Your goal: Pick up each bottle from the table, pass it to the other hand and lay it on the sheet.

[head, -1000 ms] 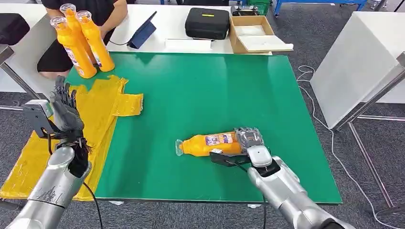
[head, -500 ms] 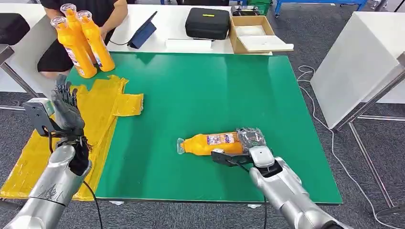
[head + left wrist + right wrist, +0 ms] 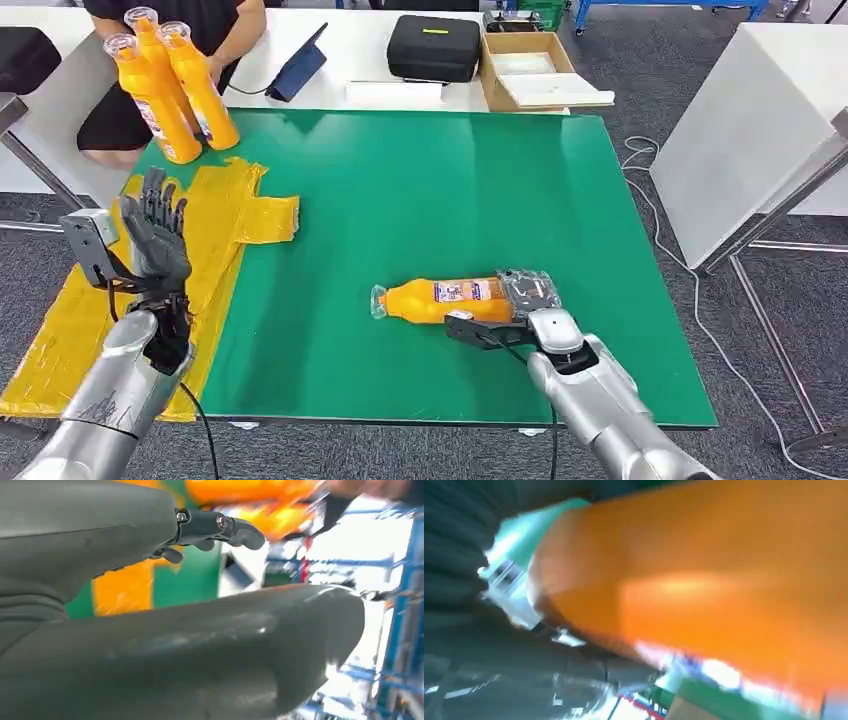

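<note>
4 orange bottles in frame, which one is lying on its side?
The orange bottle near the table's front edge, gripped at its base by the right robot hand. The other three bottles stand upright together at the far left corner by the yellow sheet.

I stand in a lab or workshop: grey carpet floor (image 3: pixel 640 60), white worktables (image 3: pixel 370 45), blue metal frames (image 3: pixel 680 8), a black equipment case (image 3: pixel 434 48), loose cables (image 3: pixel 650 160).
</note>
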### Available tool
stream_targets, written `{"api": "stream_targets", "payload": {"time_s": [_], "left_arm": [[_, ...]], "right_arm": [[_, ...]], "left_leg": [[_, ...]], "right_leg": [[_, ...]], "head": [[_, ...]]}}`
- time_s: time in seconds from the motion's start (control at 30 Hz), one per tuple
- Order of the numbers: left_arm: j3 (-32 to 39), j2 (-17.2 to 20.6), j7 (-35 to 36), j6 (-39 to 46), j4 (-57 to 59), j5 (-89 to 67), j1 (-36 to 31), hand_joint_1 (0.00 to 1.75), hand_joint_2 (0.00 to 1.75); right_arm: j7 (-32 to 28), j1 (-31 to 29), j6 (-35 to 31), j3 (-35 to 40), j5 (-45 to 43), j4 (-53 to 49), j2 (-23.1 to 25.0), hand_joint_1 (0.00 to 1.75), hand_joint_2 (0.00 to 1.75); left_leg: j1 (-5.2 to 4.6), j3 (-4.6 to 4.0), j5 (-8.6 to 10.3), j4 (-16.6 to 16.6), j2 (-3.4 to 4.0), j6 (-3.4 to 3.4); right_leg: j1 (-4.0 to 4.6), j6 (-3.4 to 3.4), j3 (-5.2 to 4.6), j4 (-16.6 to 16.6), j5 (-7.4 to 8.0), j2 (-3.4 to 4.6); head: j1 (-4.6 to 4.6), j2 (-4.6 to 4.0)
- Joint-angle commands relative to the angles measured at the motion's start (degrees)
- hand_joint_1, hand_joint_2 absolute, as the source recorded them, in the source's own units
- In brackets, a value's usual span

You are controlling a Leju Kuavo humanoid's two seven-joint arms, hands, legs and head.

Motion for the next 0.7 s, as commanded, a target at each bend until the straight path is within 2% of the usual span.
{"api": "stream_targets", "payload": {"time_s": [0.03, 0.2, 0.23, 0.3, 0.4, 0.43, 0.47, 0.57, 0.67, 0.7], "left_arm": [[-1.46, -1.6, 0.84, -1.58, 2.84, 1.85, 1.82, 0.0, 0.0], [-1.42, -1.55, 0.84, -1.57, 2.77, 1.87, 1.67, 0.0, 0.0], [-1.42, -1.55, 0.84, -1.57, 2.77, 1.87, 1.67, 0.0, 0.0], [-1.42, -1.55, 0.84, -1.57, 2.77, 1.87, 1.67, 0.0, 0.0], [-1.42, -1.55, 0.84, -1.57, 2.77, 1.87, 1.67, 0.0, 0.0], [-1.42, -1.55, 0.84, -1.57, 2.77, 1.87, 1.67, 0.0, 0.0], [-1.42, -1.55, 0.84, -1.57, 2.77, 1.87, 1.67, 0.0, 0.0], [-1.42, -1.55, 0.84, -1.57, 2.77, 1.87, 1.67, 0.0, 0.0], [-2.87, -1.14, 2.2, -3.59, 1.11, 4.02, 4.69, 0.0, 0.0], [-3.42, -1.27, 1.96, -4.5, 0.66, 5.14, 5.62, 0.0, 0.0]], "right_arm": [[-0.49, 2.26, 2.51, -2.79, -1.28, -11.64, -2.8, 1.75, 1.75], [-0.57, 2.48, 2.44, -2.73, -1.28, -11.55, -2.83, 1.75, 1.75], [-0.57, 2.48, 2.44, -2.73, -1.28, -11.55, -2.83, 1.75, 1.75], [-0.57, 2.48, 2.44, -2.73, -1.28, -11.55, -2.83, 1.75, 1.75], [-0.57, 2.48, 2.44, -2.73, -1.28, -11.55, -2.83, 1.75, 1.75], [-0.57, 2.48, 2.44, -2.73, -1.28, -11.55, -2.83, 1.75, 1.75], [-0.57, 2.48, 2.44, -2.73, -1.28, -11.55, -2.83, 1.75, 1.75], [-0.57, 2.48, 2.44, -2.73, -1.28, -11.55, -2.83, 1.75, 1.75], [-0.77, 3.69, 0.42, -3.65, -2.25, -18.68, -4.94, 1.75, 1.75], [-0.94, 3.7, 1.74, -4.06, -2.83, -22.82, -5.88, 1.75, 1.75]], "left_leg": [[-0.05, 0.07, -0.1, -0.04, -0.21, -0.08], [-0.02, -0.13, -0.05, -0.06, -0.18, -0.06], [-0.11, 0.18, -0.21, -0.07, -0.39, -0.14], [0.01, -0.22, -0.05, -0.05, -0.11, -0.07], [0.01, -0.21, -0.08, -0.05, -0.14, -0.1], [-0.08, 0.11, -0.23, -0.04, -0.33, -0.16], [0.02, -0.22, -0.09, -0.04, -0.16, -0.11], [0.01, -0.21, -0.11, -0.04, -0.13, -0.11], [-0.04, -0.02, -0.2, -0.04, -0.25, -0.14], [-0.05, -0.08, -0.18, -0.06, -0.19, -0.13]], "right_leg": [[-0.16, -0.02, 0.12, 0.01, -0.14, -0.02], [-0.17, -0.03, -0.08, 0.01, -0.1, -0.06], [-0.29, -0.05, 0.2, 0.09, -0.32, -0.09], [-0.15, -0.03, -0.17, 0.01, -0.07, -0.01], [-0.16, -0.03, -0.16, 0.02, -0.1, -0.02], [-0.29, -0.05, 0.12, 0.11, -0.29, -0.02], [-0.16, -0.03, -0.16, 0.02, -0.11, -0.02], [-0.16, -0.03, -0.16, 0.03, -0.11, 0.01], [-0.24, -0.05, 0.01, 0.08, -0.23, 0.0], [-0.24, -0.03, -0.05, 0.06, -0.2, 0.02]], "head": [[0.0, 0.0], [-0.02, 0.0], [-0.02, 0.0], [-0.02, 0.0], [-0.02, 0.0], [-0.02, 0.0], [-0.02, 0.0], [-0.02, 0.0], [-0.02, 0.0], [-0.02, 0.0]]}}
